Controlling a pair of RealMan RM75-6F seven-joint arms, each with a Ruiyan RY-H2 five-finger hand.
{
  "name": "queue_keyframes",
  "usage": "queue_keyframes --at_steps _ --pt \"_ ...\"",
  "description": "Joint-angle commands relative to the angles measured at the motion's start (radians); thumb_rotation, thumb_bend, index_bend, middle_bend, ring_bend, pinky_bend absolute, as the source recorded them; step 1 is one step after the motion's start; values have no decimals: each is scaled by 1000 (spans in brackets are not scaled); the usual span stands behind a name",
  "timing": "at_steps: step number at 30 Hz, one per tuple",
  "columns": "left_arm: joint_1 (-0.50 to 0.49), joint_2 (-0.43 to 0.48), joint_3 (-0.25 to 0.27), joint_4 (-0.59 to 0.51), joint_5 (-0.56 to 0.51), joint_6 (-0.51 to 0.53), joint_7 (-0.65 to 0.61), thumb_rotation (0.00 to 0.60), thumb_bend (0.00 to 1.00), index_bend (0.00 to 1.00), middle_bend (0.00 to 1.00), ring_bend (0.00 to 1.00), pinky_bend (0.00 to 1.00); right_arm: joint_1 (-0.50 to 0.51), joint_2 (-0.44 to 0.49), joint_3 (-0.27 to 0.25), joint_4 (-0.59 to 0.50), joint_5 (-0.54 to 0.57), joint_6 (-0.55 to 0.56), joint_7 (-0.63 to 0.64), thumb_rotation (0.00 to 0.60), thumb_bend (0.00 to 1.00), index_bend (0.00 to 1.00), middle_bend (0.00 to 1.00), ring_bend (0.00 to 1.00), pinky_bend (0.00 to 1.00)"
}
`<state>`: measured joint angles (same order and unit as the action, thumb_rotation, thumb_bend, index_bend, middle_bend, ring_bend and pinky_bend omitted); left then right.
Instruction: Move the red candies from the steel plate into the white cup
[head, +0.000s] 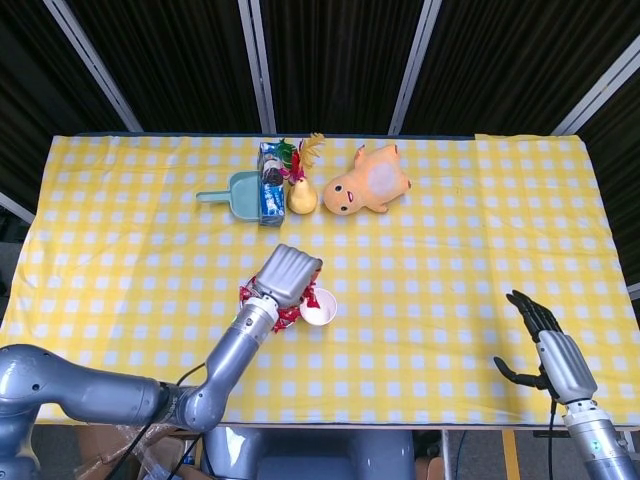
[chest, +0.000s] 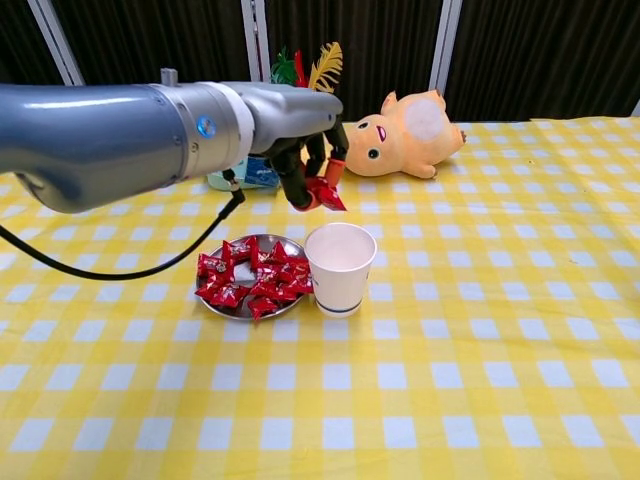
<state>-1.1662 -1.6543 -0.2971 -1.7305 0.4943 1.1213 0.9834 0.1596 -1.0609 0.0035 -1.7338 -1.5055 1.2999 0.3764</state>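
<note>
a red candy (chest: 327, 194) is pinched by the left hand (chest: 305, 150) at the white cup's (chest: 339, 268) eleven o'clock; it should be centred over the rim before being released.

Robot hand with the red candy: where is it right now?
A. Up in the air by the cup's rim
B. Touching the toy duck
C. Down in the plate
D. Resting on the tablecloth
A: the left robot hand holds a red candy in the air just above the cup, beside its rim.
</note>
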Motion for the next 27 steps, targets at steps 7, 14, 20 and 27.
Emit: queue_keyframes --at_steps 7,14,20,27 --pt "-58 -88 8 44 -34 19 27 600 435 534 665 794 877 1 5 1 -3 1 -5 14 600 362 0 0 0 0" --pt "-68 -119 20 67 -43 32 23 600 433 521 657 794 877 2 6 2 -3 1 -7 20 600 362 0 0 0 0" --pt "-64 -124 31 68 -45 41 18 600 429 519 658 794 877 1 6 2 -3 -1 -5 21 600 362 0 0 0 0" --pt "-57 -121 41 62 -39 48 9 600 425 525 680 793 877 1 6 2 -4 -1 -4 18 600 362 0 0 0 0"
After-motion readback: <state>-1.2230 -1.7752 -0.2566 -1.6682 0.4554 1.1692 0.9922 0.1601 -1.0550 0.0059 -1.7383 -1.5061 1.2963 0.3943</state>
